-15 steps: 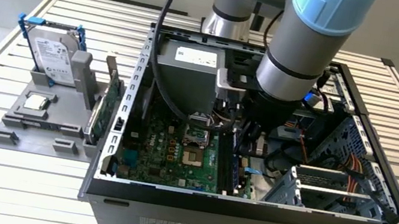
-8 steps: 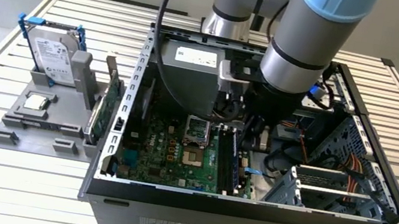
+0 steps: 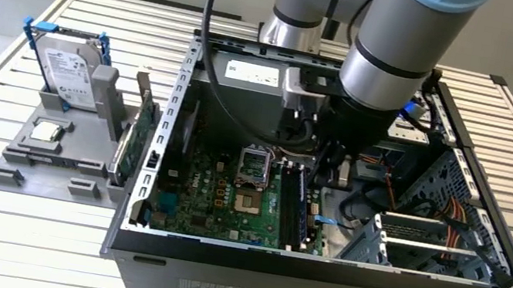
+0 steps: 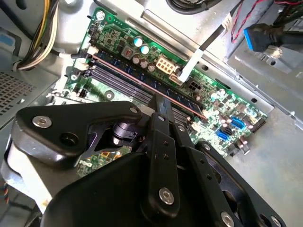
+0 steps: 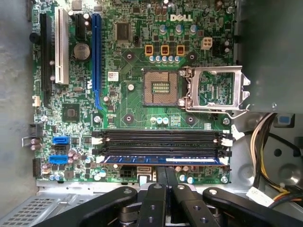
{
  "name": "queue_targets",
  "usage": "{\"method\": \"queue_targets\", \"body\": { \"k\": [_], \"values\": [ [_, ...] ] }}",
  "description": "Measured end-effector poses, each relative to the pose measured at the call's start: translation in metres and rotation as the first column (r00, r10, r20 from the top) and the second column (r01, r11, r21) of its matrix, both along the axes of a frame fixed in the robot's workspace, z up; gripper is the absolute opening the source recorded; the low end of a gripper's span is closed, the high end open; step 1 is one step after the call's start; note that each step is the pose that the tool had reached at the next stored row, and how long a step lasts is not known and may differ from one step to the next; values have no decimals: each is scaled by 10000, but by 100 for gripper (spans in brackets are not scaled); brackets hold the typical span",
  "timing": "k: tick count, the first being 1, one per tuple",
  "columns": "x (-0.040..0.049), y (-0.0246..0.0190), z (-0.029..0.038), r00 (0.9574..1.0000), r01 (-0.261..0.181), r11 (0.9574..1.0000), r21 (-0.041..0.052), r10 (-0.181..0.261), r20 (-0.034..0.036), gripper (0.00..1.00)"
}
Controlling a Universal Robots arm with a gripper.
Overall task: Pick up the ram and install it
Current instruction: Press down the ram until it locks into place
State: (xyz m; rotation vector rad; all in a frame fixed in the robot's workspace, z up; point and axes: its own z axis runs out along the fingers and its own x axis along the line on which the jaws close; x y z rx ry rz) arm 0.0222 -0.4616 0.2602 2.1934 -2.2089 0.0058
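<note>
Over the memory slots (image 5: 161, 142), end effector (image 5: 165, 172) sits closed, fingers together above the ram (image 5: 163, 160). Ram lies in the outermost slot, apparently so the closed fingers can press it down.

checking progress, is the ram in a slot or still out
In: the ram lies along the motherboard slot nearest the gripper; whether it's fully latched, cannot tell.

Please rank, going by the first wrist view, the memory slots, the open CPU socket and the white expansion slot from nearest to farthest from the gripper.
1. Memory slots: just beyond the gripper, a blue-edged stick lying in the closest one.
2. CPU socket: mid-board, past the slots.
3. White expansion slot: far corner of the motherboard.
</note>
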Motion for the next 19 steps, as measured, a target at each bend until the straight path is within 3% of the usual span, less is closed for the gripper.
{"method": "queue_targets", "body": {
  "k": [8, 19],
  "values": [
    [0, 0, 135, 10000, 1, 10000, -1, -1, -13, 0],
    [0, 0, 235, 10000, 1, 10000, -1, -1, -32, 0]
  ]
}}
